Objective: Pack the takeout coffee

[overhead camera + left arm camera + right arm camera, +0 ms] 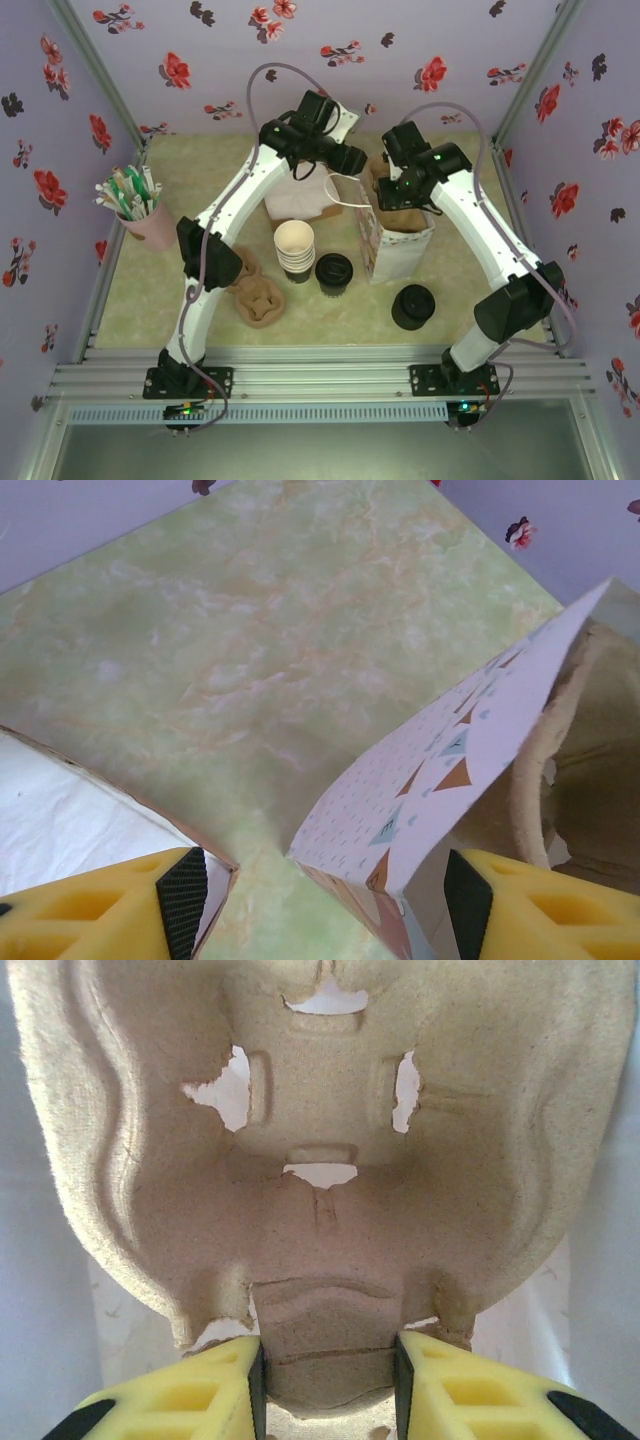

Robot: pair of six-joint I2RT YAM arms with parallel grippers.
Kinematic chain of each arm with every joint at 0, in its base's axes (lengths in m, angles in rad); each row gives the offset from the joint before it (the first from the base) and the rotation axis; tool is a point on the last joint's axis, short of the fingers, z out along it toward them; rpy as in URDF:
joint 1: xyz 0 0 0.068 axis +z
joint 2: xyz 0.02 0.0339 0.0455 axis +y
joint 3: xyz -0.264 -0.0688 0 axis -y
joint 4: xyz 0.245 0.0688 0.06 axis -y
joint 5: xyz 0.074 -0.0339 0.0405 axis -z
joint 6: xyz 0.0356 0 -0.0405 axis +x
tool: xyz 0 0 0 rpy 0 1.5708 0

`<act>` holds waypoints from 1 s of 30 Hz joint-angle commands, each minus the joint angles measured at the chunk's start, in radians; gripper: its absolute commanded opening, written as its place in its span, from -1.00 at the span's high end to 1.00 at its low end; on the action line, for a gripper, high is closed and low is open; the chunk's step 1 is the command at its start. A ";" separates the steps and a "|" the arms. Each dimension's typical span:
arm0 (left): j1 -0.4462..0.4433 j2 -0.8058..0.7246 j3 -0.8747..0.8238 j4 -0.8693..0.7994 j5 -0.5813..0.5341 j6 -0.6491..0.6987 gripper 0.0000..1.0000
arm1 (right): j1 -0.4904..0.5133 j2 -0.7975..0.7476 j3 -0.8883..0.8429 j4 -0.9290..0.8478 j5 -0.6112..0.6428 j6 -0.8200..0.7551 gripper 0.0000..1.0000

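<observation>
The takeout coffee (333,272), a dark cup under a black lid, stands on the table just right of the cup stack; neither gripper is near it. Right of it stands the patterned paper bag (398,250) with its mouth open. My left gripper (352,166) hovers at the bag's left rim. In the left wrist view it (325,900) is open, and the bag's wall (450,770) rises between the jaws without touching either pad. My right gripper (328,1380) is shut on the tab of a brown pulp cup carrier (320,1160). The carrier (392,205) sits partly inside the bag's mouth.
A stack of lidless cups (295,245) and a second pulp carrier (258,295) lie left of the coffee. A squat pile of black lids (413,306) sits front right. A low brown cardboard box, white inside (295,198), lies at the back. A pink cup of stirrers (135,212) is far left.
</observation>
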 commanded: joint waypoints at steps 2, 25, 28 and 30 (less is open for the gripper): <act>0.010 0.012 0.023 0.003 -0.024 -0.033 -0.32 | -0.003 -0.007 -0.017 -0.017 -0.006 0.017 0.28; 0.006 -0.133 -0.100 0.136 0.075 -0.145 -0.37 | -0.019 0.089 0.053 -0.070 -0.008 0.025 0.29; 0.007 -0.172 -0.122 0.154 0.075 -0.157 -0.38 | -0.018 0.110 0.069 -0.089 0.002 0.025 0.29; 0.011 -0.201 -0.151 0.177 0.072 -0.170 -0.39 | -0.017 0.120 0.071 -0.098 0.013 0.026 0.29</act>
